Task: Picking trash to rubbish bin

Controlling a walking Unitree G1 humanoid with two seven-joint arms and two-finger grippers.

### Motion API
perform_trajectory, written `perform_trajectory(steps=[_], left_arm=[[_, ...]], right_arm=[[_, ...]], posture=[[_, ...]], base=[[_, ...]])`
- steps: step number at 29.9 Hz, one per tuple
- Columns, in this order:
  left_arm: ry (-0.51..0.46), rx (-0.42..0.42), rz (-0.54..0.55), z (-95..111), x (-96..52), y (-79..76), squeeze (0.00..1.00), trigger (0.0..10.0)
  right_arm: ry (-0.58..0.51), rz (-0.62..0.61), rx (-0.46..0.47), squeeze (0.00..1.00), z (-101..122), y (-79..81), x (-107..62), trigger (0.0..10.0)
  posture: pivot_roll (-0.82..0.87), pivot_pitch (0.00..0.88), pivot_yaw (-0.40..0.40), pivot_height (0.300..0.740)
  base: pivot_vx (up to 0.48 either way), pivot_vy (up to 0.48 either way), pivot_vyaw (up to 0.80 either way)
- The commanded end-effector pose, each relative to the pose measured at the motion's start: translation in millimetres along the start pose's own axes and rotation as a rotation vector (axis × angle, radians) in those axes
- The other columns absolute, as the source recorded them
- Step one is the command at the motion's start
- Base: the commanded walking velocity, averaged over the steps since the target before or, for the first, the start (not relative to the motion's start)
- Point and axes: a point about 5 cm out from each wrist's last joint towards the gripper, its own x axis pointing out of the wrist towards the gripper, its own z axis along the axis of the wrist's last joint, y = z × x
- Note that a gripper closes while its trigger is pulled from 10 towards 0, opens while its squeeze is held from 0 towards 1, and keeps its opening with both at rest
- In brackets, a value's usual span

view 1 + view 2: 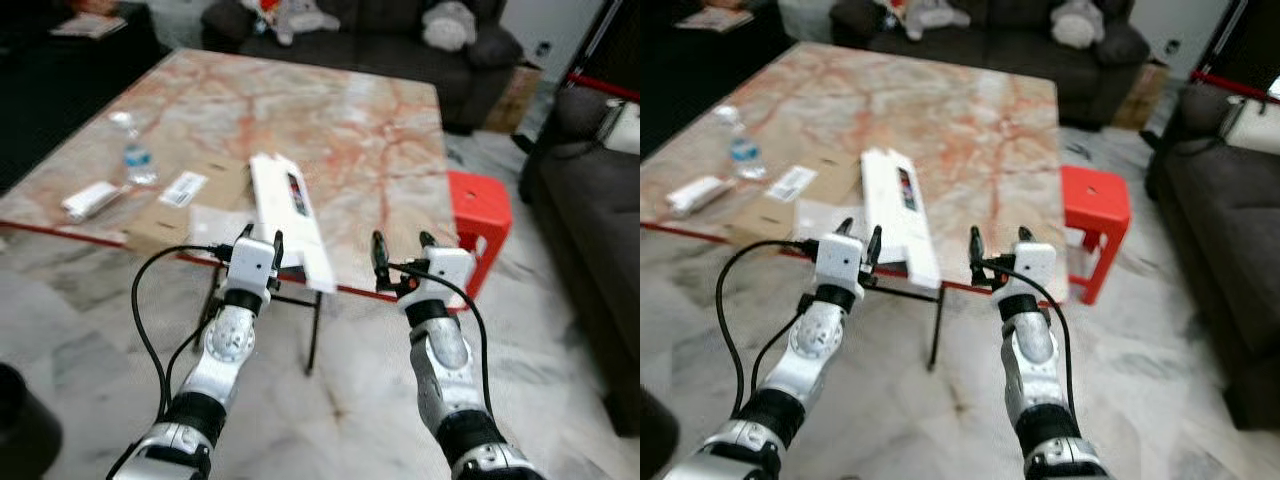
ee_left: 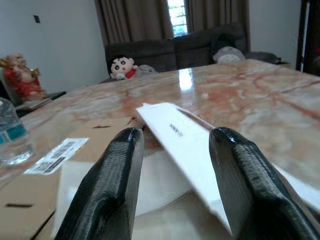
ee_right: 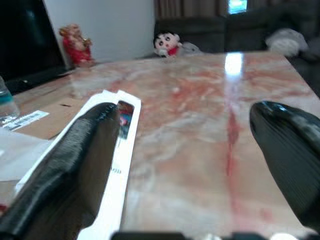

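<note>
Where the table (image 1: 400,150) ends, you see:
Edge: box (image 1: 290,215) overhangs it
Axis: runs away from you
Left gripper (image 1: 260,243): wide, empty
Right gripper (image 1: 402,246): wide, empty

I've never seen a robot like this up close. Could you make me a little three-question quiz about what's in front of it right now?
1. True or false: the left gripper is holding the long white box.
2. Which thing stands upright near the table's left side: A) a plastic water bottle, B) a mug, C) a lamp?
3. Fill in: beside the marble table, on the robot's right, stands a small ___ stool.

Key
1. False. Its fingers are open at the table edge, with the box ahead of them; the right gripper is open too.
2. A.
3. Red.
</note>
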Motion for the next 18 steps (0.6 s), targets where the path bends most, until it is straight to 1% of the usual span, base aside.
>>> perform_trajectory(steps=[1,9,12,13,14,16,18], left_arm=[[-0.024,0.002,-0.033,6.3,2.6,-9.4,0.00,10.0],[-0.023,0.002,-0.041,6.0,2.3,-9.2,0.00,10.0],[0.019,-0.021,-0.038,2.7,4.8,-8.2,0.00,10.0],[0.050,-0.037,-0.043,0.0,5.9,-8.7,0.00,10.0],[0.064,-0.036,-0.038,-1.4,6.3,-8.5,0.00,10.0],[0.076,-0.052,-0.028,-2.9,5.9,-8.5,0.00,10.0],[0.064,-0.045,-0.028,-1.5,6.0,-8.3,0.00,10.0]], right_arm=[[-0.002,-0.034,0.000,0.00,1.6,-10.1,-1.3,10.0],[0.002,-0.035,-0.001,0.00,0.6,-9.5,-2.1,10.0],[0.003,-0.034,0.001,0.00,0.4,-9.4,-2.1,10.0],[0.002,-0.033,0.002,0.00,0.4,-8.9,-2.0,10.0],[0.002,-0.031,0.003,0.00,0.3,-8.3,-2.0,10.0],[0.002,-0.026,0.003,0.00,0.1,-7.2,-2.1,10.0],[0.003,-0.027,0.003,0.00,0.0,-7.4,-2.1,10.0]], posture=[[0.05,0.087,-0.085,0.740],[0.06,0.089,-0.083,0.740],[0.06,0.090,-0.083,0.740],[0.06,0.090,-0.082,0.740],[0.06,0.090,-0.082,0.740],[0.06,0.089,-0.081,0.740],[0.06,0.090,-0.080,0.740]], base=[[0.000,0.000,0.00],[0.000,0.000,0.00],[0.000,0.000,0.00],[0.000,0.000,0.00],[0.000,0.000,0.00],[0.000,0.000,0.00],[0.000,0.000,0.00]])
